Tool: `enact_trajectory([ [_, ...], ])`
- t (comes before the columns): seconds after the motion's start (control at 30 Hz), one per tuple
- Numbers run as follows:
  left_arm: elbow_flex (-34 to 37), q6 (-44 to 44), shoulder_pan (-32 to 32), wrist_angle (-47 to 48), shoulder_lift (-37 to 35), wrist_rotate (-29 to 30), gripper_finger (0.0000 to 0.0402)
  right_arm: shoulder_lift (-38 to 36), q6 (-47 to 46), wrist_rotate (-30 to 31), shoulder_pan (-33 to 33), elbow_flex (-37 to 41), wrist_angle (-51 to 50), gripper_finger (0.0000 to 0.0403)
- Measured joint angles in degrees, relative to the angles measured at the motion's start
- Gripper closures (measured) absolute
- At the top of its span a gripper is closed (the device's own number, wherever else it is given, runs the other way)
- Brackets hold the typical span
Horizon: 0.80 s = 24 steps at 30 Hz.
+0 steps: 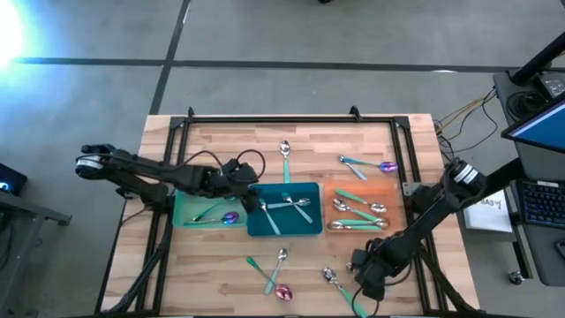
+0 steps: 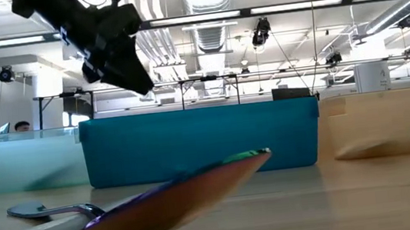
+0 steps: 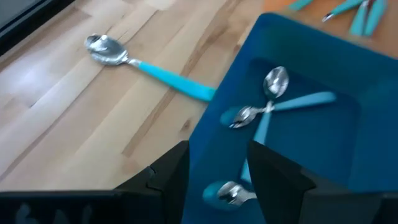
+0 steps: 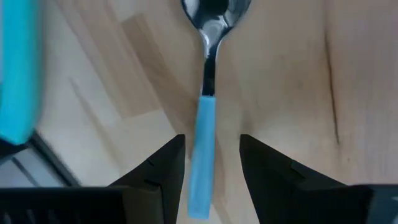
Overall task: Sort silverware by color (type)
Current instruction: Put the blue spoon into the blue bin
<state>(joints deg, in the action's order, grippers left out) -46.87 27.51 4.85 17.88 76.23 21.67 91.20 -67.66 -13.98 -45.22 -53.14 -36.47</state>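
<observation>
Bright overhead light, blurred wrist views

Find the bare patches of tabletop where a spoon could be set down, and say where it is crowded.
Free: the wood behind the green tray, left of the lone teal-handled spoon, and the front-left corner below that tray. Crowded: the orange tray, the teal tray, and the front edge by the right gripper.

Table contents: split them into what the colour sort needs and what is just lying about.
Job:
- teal-handled spoons in the teal tray
- silver spoons in the orange tray
- purple spoon in the green tray
- loose spoons on the table
- left gripper, open over the teal tray
- right gripper, straddling a teal-handled spoon

Lying about:
- keyboard
- cables
</observation>
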Motion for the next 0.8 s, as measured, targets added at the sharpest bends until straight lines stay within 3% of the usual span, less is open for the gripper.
enact_trajectory([
  [0.33, 0.0, 1.5, 2.3, -2.0, 0.0, 0.0, 0.0256, 6.5, 2.0, 0.7, -0.2, -2.7, -2.5, 0.0273],
  [0.6, 0.0, 1.5, 3.7, -2.0, 0.0, -0.1, 0.0256, 6.0, 4.6, 1.3, -0.2, -2.7, -3.7, 0.0376],
  [0.8, 0.0, 1.5, 4.9, -2.7, 0.0, -0.2, 0.0256, 1.5, 5.3, 2.4, -0.2, -2.3, -4.4, 0.0378],
])
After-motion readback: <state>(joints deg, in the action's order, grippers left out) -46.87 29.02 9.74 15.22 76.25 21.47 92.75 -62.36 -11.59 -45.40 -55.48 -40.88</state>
